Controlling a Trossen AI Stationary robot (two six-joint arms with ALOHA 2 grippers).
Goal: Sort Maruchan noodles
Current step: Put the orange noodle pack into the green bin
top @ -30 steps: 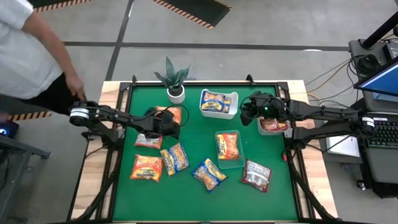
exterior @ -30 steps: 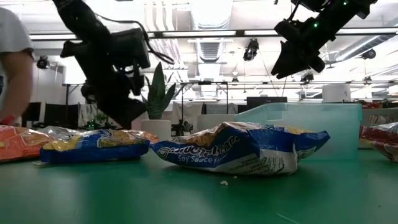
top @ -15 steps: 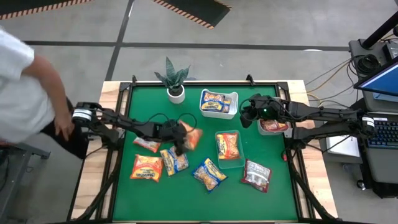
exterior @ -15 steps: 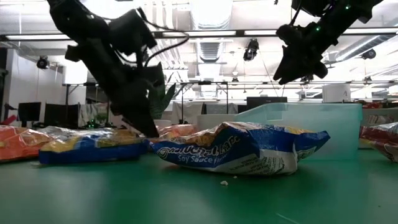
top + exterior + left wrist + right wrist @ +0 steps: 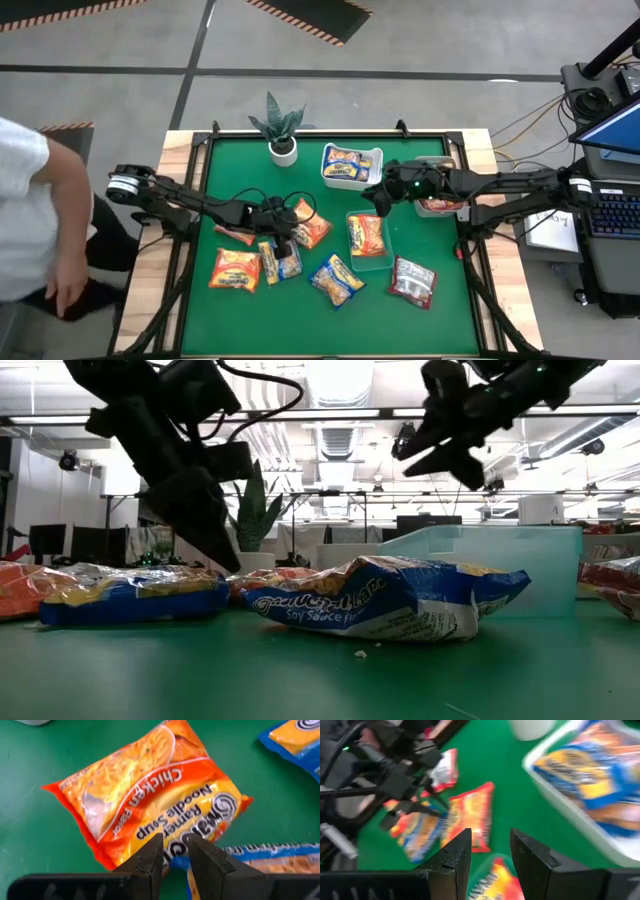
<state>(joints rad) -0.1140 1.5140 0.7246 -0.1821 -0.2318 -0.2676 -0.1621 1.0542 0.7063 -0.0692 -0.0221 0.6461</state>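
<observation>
1. Your L gripper (image 5: 283,228) sits low over the mat, centre-left. Wrist view: fingers (image 5: 148,860) nearly together, a slim gap between them, nothing in them.
2. Orange pkt (image 5: 311,227) lies on the mat just right of the L gripper; in the wrist view (image 5: 150,815) it's flat, just beyond the fingertips.
3. R gripper (image 5: 381,192) is up in the air, between the white tub (image 5: 372,176) and the clear tray (image 5: 385,260). Fingers (image 5: 457,855) spread, empty.
4. Tub holds yellow-blue pkts (image 5: 346,163). Tray holds one orange pkt (image 5: 367,235). Grey bin (image 5: 424,210) at right holds a red pkt (image 5: 439,205).
5. Loose on the mat: yellow-blue (image 5: 279,257), another yellow-blue (image 5: 336,279), orange (image 5: 236,269), red-silver (image 5: 235,231) left of the L gripper, red-silver (image 5: 413,280) near-right.
6. Plant (image 5: 279,126) at far edge. Person (image 5: 40,240) stands left of the table.
</observation>
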